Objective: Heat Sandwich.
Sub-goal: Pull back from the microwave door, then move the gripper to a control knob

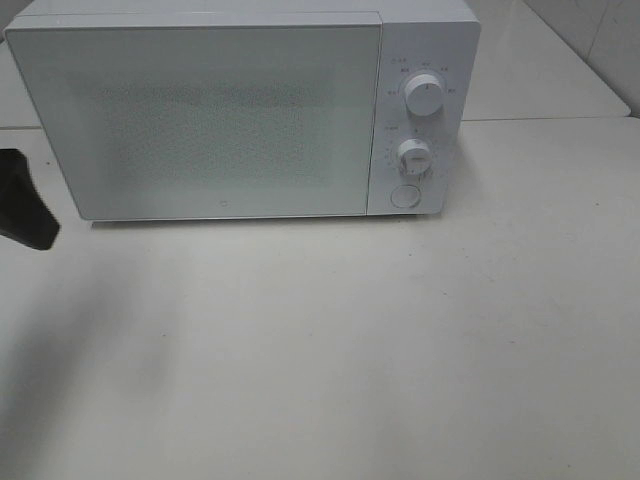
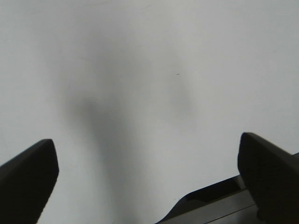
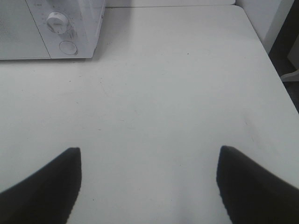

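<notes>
The sandwich is out of view in every frame. A white microwave (image 1: 240,110) stands at the back of the table with its door (image 1: 200,120) shut, and nothing shows through the frosted front. My left gripper (image 2: 147,142) hangs open over bare tabletop with nothing between its fingers; a black part of it (image 1: 22,200) shows at the left edge of the high view. My right gripper (image 3: 149,150) is open and empty too, over the table to the right of the microwave (image 3: 51,28). It does not show in the high view.
The microwave panel carries two knobs (image 1: 424,95) (image 1: 414,156) and a round button (image 1: 405,195). The white table (image 1: 350,350) reaches to its right edge (image 3: 275,74). A second table surface (image 1: 540,70) lies behind the microwave.
</notes>
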`<state>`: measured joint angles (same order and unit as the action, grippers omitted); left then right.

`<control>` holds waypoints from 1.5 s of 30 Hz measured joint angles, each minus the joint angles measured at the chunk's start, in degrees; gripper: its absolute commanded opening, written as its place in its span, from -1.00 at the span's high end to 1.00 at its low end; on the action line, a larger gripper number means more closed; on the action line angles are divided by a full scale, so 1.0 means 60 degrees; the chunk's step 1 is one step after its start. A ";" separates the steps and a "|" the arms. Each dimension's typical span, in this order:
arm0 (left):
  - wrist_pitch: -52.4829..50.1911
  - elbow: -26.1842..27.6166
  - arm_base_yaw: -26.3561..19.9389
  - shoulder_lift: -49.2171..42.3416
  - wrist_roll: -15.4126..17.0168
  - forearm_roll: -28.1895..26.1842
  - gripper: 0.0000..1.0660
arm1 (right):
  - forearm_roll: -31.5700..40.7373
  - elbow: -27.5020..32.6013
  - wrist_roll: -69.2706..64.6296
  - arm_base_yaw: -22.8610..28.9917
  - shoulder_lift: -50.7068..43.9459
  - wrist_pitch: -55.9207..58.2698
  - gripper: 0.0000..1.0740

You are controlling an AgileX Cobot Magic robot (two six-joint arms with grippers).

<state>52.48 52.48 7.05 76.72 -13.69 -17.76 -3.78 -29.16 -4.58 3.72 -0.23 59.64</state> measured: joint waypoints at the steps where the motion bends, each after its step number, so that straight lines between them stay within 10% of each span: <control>1: 0.0296 0.0000 -0.0430 -0.0239 0.0181 0.0267 -0.90 | 0.0000 0.0000 0.0000 0.0000 0.0000 0.0000 -0.42; 15: 0.0850 -0.1270 -0.1327 -0.3266 0.1738 0.2053 -0.90 | 0.0000 0.0000 0.0000 0.0000 0.0000 0.0000 -0.42; 45: 0.1375 -0.3638 -0.1327 -1.0447 0.1623 0.2454 -0.90 | 0.0000 0.0000 0.0000 0.0000 0.0000 0.0000 -0.42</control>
<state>60.73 30.65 -0.92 14.04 -3.95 -3.04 -3.78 -29.16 -4.58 3.72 -0.23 59.64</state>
